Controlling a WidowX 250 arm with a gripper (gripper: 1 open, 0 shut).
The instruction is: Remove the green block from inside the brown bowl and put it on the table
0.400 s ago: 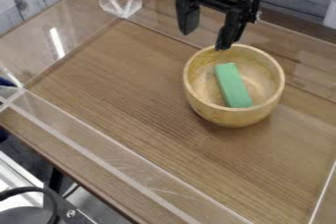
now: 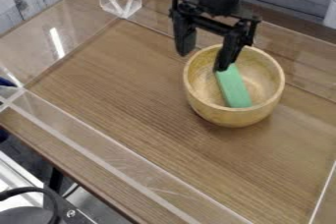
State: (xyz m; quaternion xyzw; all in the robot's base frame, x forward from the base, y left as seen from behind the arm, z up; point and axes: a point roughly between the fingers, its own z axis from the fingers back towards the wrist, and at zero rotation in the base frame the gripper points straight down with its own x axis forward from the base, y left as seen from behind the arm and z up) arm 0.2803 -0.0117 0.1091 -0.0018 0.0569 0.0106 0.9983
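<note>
The brown bowl [image 2: 234, 90] sits on the table [image 2: 118, 90] right of centre. Inside it lies the green block [image 2: 235, 87], a flat bright-green bar slanting from the bowl's back left toward its front right. My gripper [image 2: 207, 48] hangs above the bowl's back left rim, pointing down, open. One black finger reaches down outside the rim on the left. The other finger's tip comes down just inside the bowl by the block's upper end. Nothing is between the fingers.
Low clear acrylic walls [image 2: 59, 120] run around the tabletop edges. A clear folded acrylic piece [image 2: 120, 0] stands at the back left corner. Bare wood-grain surface spreads to the left and front of the bowl.
The gripper has come down and shifted slightly left toward the bowl's back left rim. Its fingers stay open. The bowl and block have not moved.
</note>
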